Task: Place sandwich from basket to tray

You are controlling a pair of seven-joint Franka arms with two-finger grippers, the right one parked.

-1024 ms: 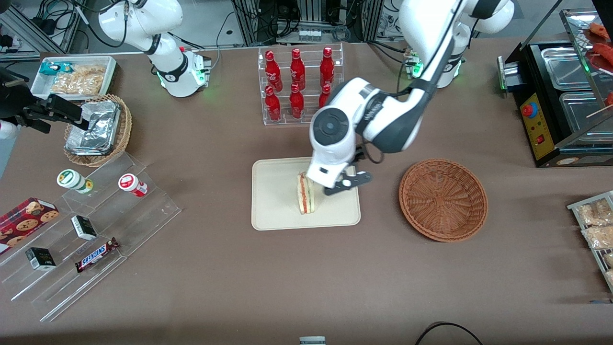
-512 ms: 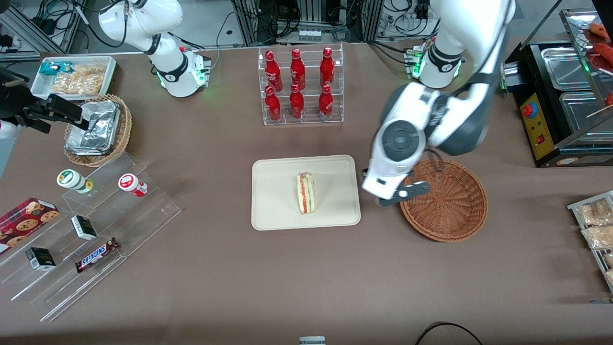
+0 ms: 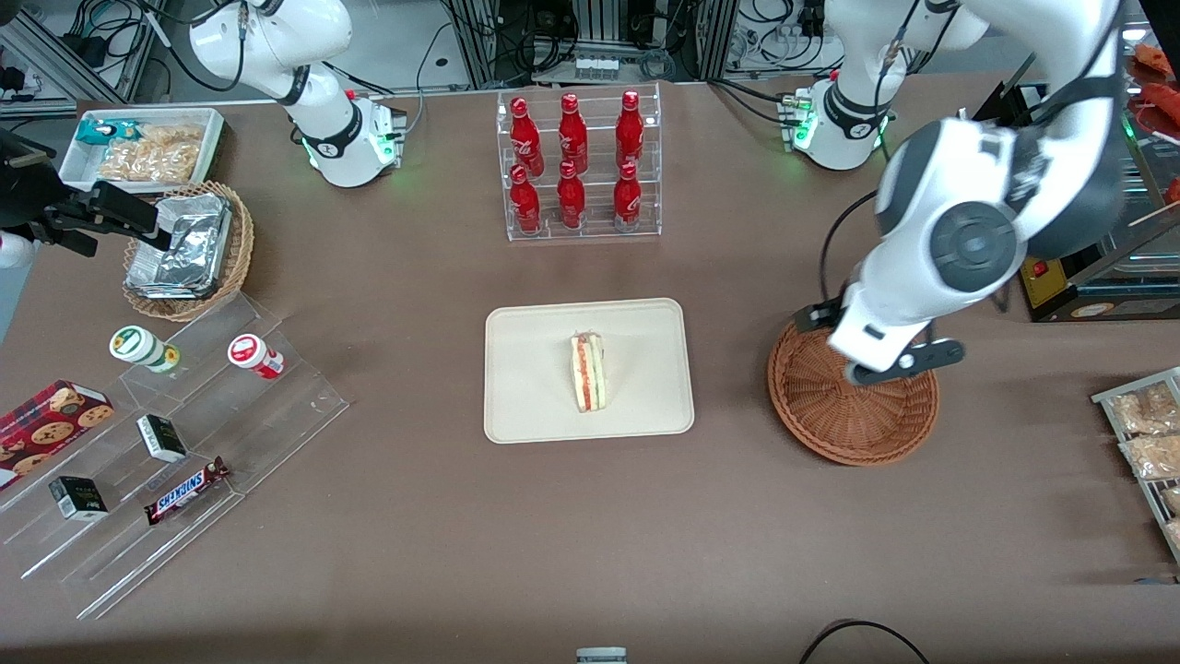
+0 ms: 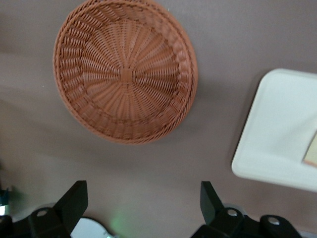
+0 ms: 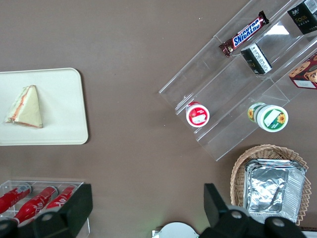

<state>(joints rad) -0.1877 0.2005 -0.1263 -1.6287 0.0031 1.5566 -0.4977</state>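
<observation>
The sandwich, a pale wedge with red and green layers on its edge, lies in the middle of the cream tray at the table's centre. The right wrist view also shows the sandwich on the tray. Beside the tray, toward the working arm's end, sits the reddish-brown wicker basket, with nothing in it. My gripper hovers above the basket's part farther from the front camera. In the left wrist view the gripper is open, its fingers wide apart and holding nothing, with the basket and a tray corner below.
A clear rack of red bottles stands farther from the front camera than the tray. Toward the parked arm's end are a tan basket of foil packs, a white snack bin and an acrylic step shelf. A black appliance stands at the working arm's end.
My gripper has moved from right beside the sandwich on the tray to above the basket, toward the working arm's end. The sandwich has stayed put on the tray.
</observation>
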